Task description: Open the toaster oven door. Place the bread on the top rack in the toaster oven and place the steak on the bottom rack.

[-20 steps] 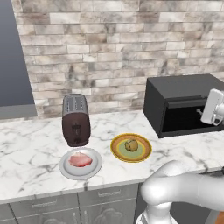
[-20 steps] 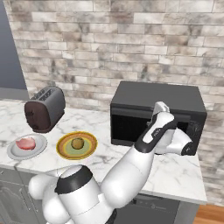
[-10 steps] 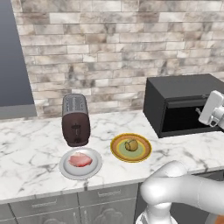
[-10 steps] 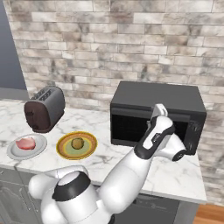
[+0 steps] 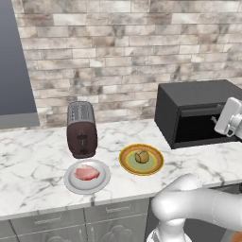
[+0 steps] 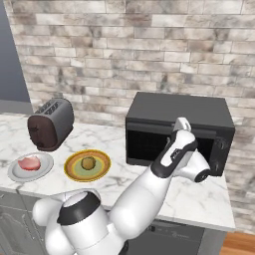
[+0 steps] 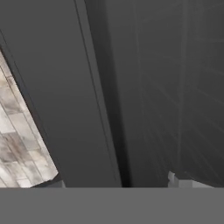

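Large black boxy toaster oven point(image 5: 198, 113) sits at the right end of the white marble counter point(image 5: 33, 165), back against the brick wall. Its wide black-framed glass door point(image 6: 149, 144) looks closed, upright against the front; first step of the task judged not yet done.

White arm reaches up from the base, with the two-finger gripper point(image 7: 118, 186) hard up against the oven front, near the top of the door toward its right side. Hand view is rolled: dark glass and a long dark bar run nearly top to bottom (likely the door handle or frame edge, cannot say which). Only two pale stubs of the fingertips point(image 7: 177, 180) show at the bottom edge, so whether the hand is spread or pinching the bar I cannot tell.

Small round tan roll of bread point(image 5: 141, 156) rests on a yellow-rimmed green plate point(image 5: 130, 165), mid-counter, just left of the oven. Flat pinkish-red steak point(image 5: 87, 173) lies on a plain grey-white plate point(image 5: 73, 182) further left, in front of the dark brown slot toaster point(image 5: 81, 128). Both foods wait clear of the door's downward swing, which suits opening first.

Racks not visible behind the dark glass.
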Available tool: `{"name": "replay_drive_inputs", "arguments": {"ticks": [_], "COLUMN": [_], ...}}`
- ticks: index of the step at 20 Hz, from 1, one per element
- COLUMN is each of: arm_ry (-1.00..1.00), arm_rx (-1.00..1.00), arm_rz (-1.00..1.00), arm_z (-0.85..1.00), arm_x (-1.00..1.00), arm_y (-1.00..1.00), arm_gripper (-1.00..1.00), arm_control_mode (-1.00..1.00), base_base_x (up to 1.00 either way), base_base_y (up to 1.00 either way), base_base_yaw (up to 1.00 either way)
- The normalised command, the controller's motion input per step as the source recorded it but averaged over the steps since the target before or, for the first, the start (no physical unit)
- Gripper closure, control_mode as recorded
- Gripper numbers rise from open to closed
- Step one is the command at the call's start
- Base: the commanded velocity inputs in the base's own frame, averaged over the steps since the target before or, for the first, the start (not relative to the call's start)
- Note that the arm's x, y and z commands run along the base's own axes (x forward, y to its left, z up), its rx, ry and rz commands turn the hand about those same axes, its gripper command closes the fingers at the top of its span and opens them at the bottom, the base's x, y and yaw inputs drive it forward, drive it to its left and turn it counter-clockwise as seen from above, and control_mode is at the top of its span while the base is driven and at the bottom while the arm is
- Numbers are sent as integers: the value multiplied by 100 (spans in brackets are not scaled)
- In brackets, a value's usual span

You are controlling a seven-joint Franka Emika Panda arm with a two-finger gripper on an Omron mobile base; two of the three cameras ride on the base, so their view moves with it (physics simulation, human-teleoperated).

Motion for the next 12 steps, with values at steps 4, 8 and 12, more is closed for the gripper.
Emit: {"name": "replay_drive_inputs", "arguments": {"ticks": [4,8,12], "arm_ry": [0,0,0], "arm_rx": [2,3,2], "arm_rz": [0,0,0], "arm_z": [24,24,15], "arm_x": [10,4,0], "arm_y": [-19,-14,-8], "arm_gripper": [100,100,100], "arm_control_mode": [-100,-100,-100], "base_base_x": [0,0,0], "base_base_y": [0,0,0], "base_base_yaw": [0,0,0]}}
